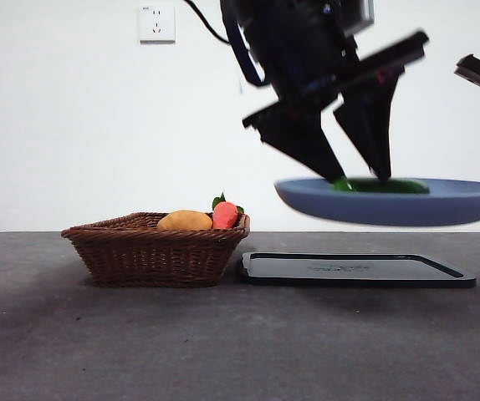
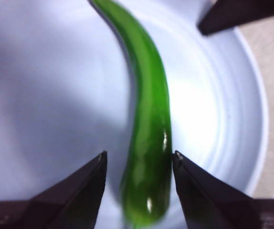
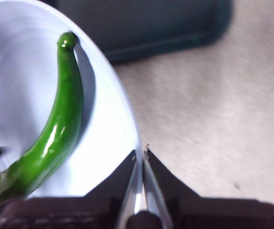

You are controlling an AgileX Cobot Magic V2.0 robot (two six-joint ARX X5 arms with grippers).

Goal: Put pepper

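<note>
Currently the long glossy green pepper (image 2: 149,133) lies in the round blue plate (image 1: 441,209), which the right claw (image 3: 141,157) holds clamped by its rim above the counter (image 1: 140,342). With its jaws apart astride the pepper, the left claw (image 2: 139,164) should lift straight up, keeping clear of the pepper.

The dark grey desk (image 1: 223,342) carries a brown wicker basket (image 1: 152,251) on its left side. Just beside the basket, to its right, a flat black tray (image 1: 357,270) lies on the desk; whether the two touch cannot be told.
</note>
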